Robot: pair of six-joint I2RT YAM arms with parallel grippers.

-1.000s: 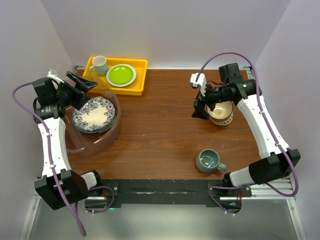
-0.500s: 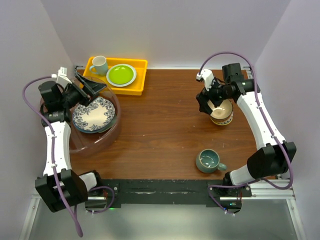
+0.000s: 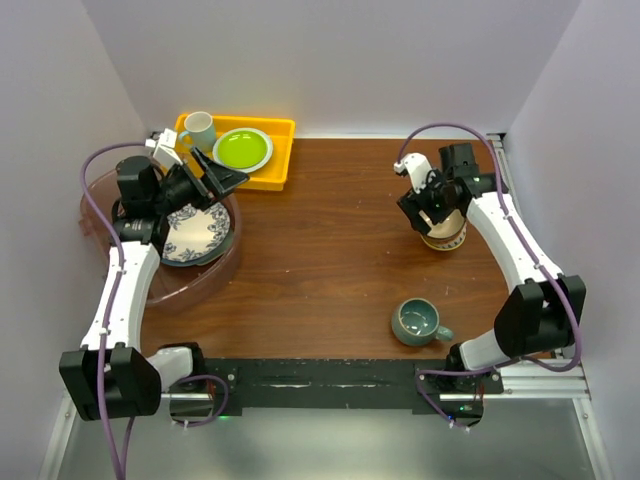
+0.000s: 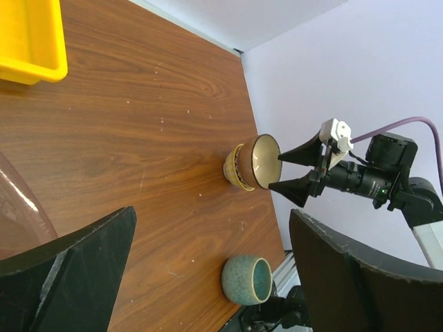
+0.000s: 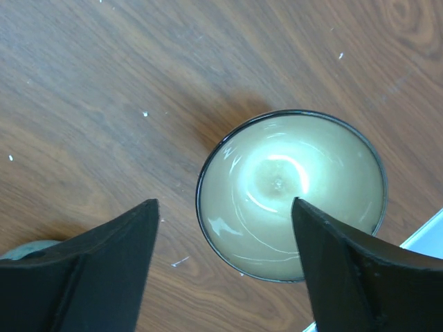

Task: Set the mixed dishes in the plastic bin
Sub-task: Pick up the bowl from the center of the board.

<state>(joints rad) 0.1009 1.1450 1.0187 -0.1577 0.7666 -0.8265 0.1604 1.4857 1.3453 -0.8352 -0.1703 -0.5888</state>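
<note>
The left gripper (image 3: 222, 180) is above the far right edge of the bin (image 3: 170, 285), near the yellow tray (image 3: 282, 155). Its jaws stand wide apart and hold nothing; in the left wrist view the table, the cream bowl and the teal mug show between the two fingers (image 4: 76, 270).

The bin stands on the left side of the table. One blue patterned plate (image 3: 200, 235) lies inside it, partly hidden by the left arm.

The right gripper (image 3: 425, 205) is above the cream bowl (image 3: 445, 228), which stands upright on the far right part of the table. The jaws are open, and in the right wrist view the bowl's mouth (image 5: 291, 183) lies between the fingers (image 5: 367, 277). The bowl is not gripped. Whether a finger touches its rim cannot be told.

The teal mug (image 3: 418, 320) stands on the near right part of the table, well apart from the bin, with its handle to the right.

In the yellow tray at the far edge there are a white mug (image 3: 198, 130) and a green plate (image 3: 242, 150).
</note>
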